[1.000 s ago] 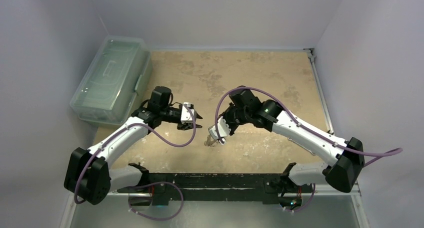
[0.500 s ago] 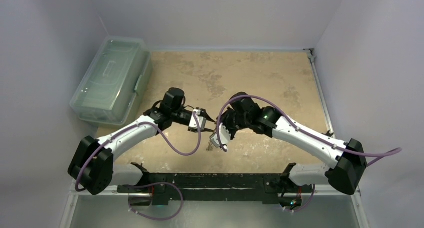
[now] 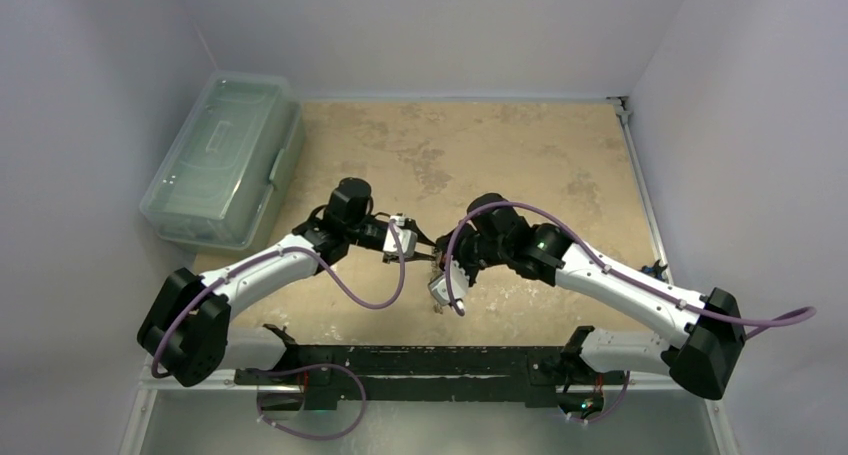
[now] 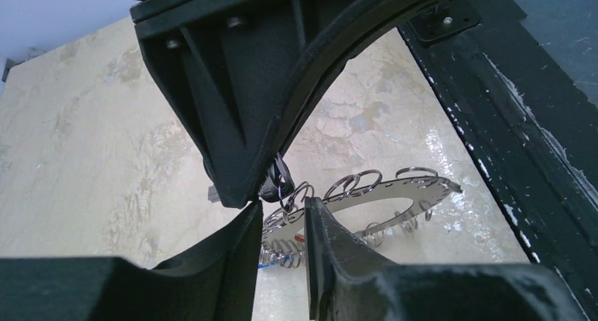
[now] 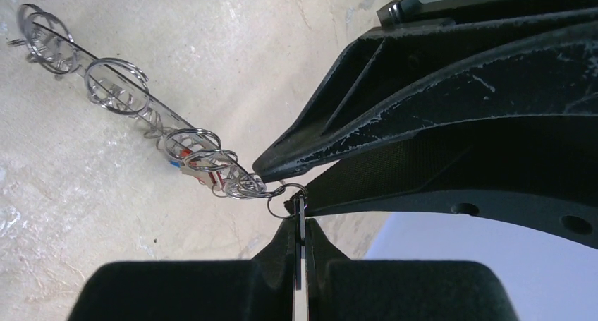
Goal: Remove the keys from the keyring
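Observation:
The keyring (image 4: 395, 194) is a flat silvery ring fringed with small split rings, and it hangs tilted well above the tabletop. My right gripper (image 5: 301, 219) is shut on a thin black-headed key (image 4: 276, 182). A small split ring (image 5: 282, 201) links that key to the keyring (image 5: 120, 88). My left gripper (image 4: 282, 215) has its fingers on either side of the keyring's near rim with a narrow gap between them, and they are not pressing it. Red and blue key heads (image 5: 185, 159) show under the ring. In the top view the left gripper (image 3: 420, 248) and the right gripper (image 3: 441, 293) meet at the table's near middle.
A clear lidded plastic box (image 3: 222, 155) sits at the left back. A black rail (image 3: 430, 360) runs along the near edge. The tan tabletop (image 3: 520, 145) is walled in at the back and on both sides.
My left arm has swung right until its fingers reached the keyring, and its jaws have narrowed. The right gripper has shifted slightly nearer and lower, still holding the key.

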